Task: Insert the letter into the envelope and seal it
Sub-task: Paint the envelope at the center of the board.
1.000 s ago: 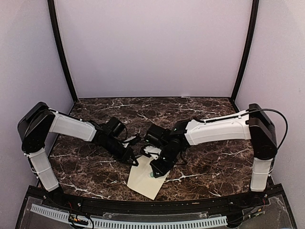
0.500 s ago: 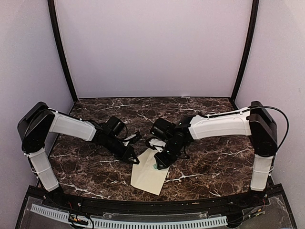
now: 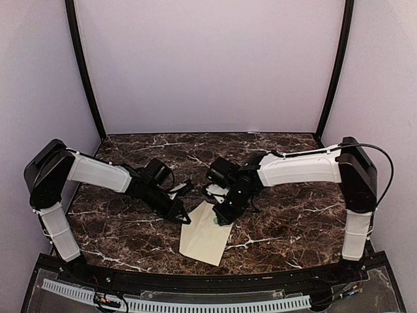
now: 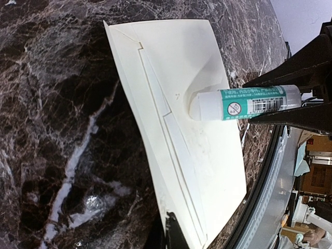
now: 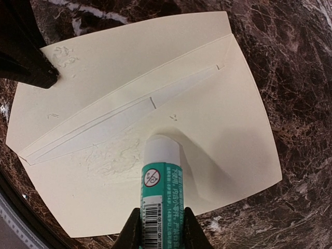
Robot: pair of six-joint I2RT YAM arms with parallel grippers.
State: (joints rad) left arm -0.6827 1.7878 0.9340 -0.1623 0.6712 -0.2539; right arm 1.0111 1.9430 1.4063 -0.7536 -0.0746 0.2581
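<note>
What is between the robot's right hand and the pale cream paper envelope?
A white glue stick with a green label. The right hand grips it, and its tip touches the pale cream paper envelope; the right wrist view shows it best.

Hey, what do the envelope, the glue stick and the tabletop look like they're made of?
The envelope: matte cream paper, creased and buckling under the stick. The glue stick: smooth white plastic tube, probably, with a printed teal label. The tabletop: dark brown with white veins and a glossy glare; marble or a marble-look laminate, cannot tell which.
</note>
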